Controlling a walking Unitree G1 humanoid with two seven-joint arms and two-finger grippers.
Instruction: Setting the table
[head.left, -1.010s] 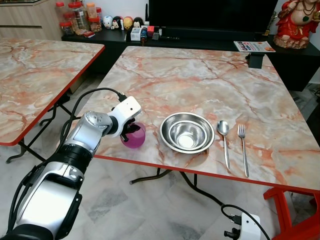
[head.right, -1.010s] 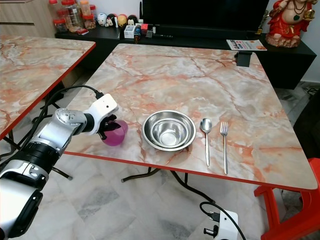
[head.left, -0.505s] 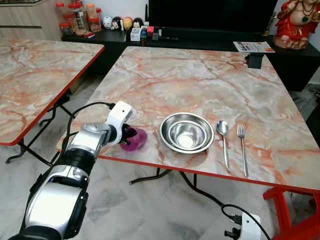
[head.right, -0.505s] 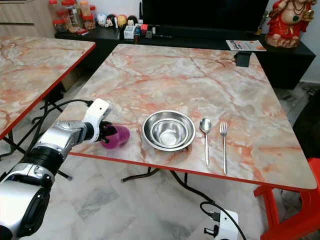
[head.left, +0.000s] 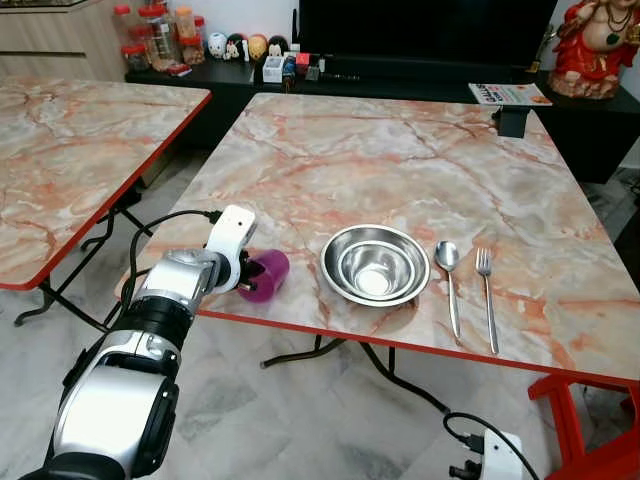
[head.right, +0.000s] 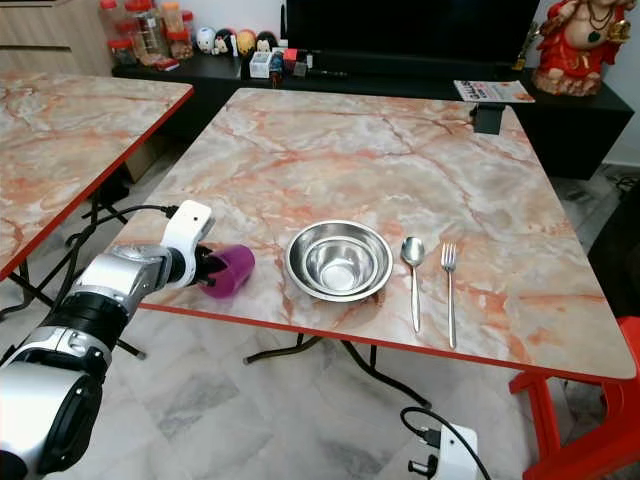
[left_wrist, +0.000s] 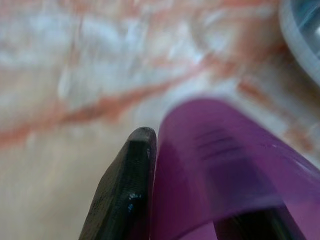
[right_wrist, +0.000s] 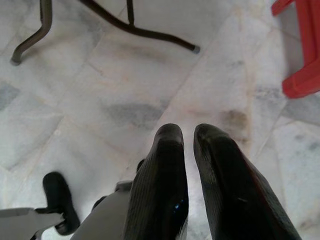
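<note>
A purple cup (head.left: 267, 274) lies tipped on its side at the near left edge of the marble table (head.left: 400, 170), base pointing toward the steel bowl (head.left: 335, 250). My left gripper (head.left: 246, 275) is shut on the cup's rim; in the left wrist view one finger (left_wrist: 130, 180) presses the cup (left_wrist: 220, 160) from outside and the other sits inside it. A spoon (head.left: 448, 275) and a fork (head.left: 486, 295) lie side by side to the right of the bowl. My right gripper (right_wrist: 189, 135) hangs shut over the tiled floor.
A second marble table (head.left: 70, 160) stands to the left across a narrow gap. Jars and figurines (head.left: 160, 35) line the back shelf, beside a red statue (head.left: 595, 45). A magazine (head.left: 508, 93) lies at the far edge. A red stool (head.left: 590, 420) is on the floor.
The left gripper has drawn back to the left toward the table edge, and the purple cup in it has tipped from nearly upright onto its side.
</note>
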